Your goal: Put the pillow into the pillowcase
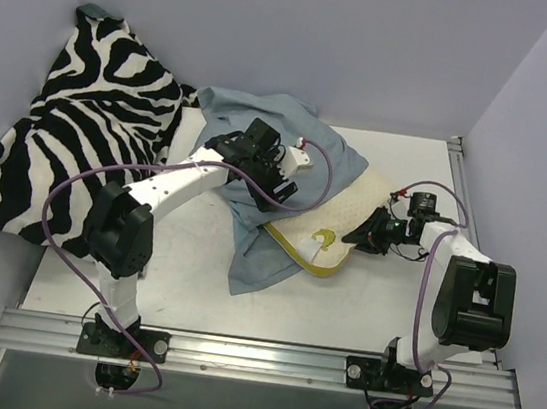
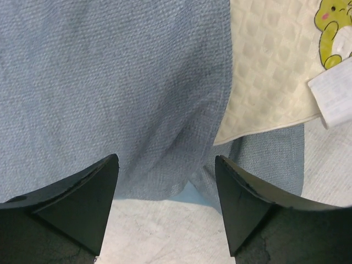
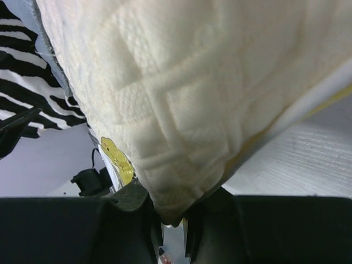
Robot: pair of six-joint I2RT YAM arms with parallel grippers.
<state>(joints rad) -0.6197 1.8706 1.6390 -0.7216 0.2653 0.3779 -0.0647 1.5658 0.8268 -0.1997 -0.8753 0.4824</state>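
The cream pillow (image 1: 337, 223) with its yellow edge lies mid-table. Its left part sits between layers of the grey-blue pillowcase (image 1: 246, 256), cloth over it and under it. My right gripper (image 1: 362, 234) is shut on the pillow's right edge; in the right wrist view the bumpy pillow (image 3: 192, 82) is pinched at a corner between the jaws of that gripper (image 3: 175, 217). My left gripper (image 1: 279, 177) hangs over the pillowcase. In the left wrist view this gripper (image 2: 166, 159) is open above the pillowcase (image 2: 110, 82), holding nothing, with the pillow (image 2: 269, 71) at the upper right.
A black-and-white zebra-print cloth (image 1: 82, 129) is heaped at the back left against the wall. The white table (image 1: 181, 293) ends in a metal rail at the near edge. Lavender walls enclose the left, back and right sides. A white label (image 2: 333, 96) sticks out from the pillow.
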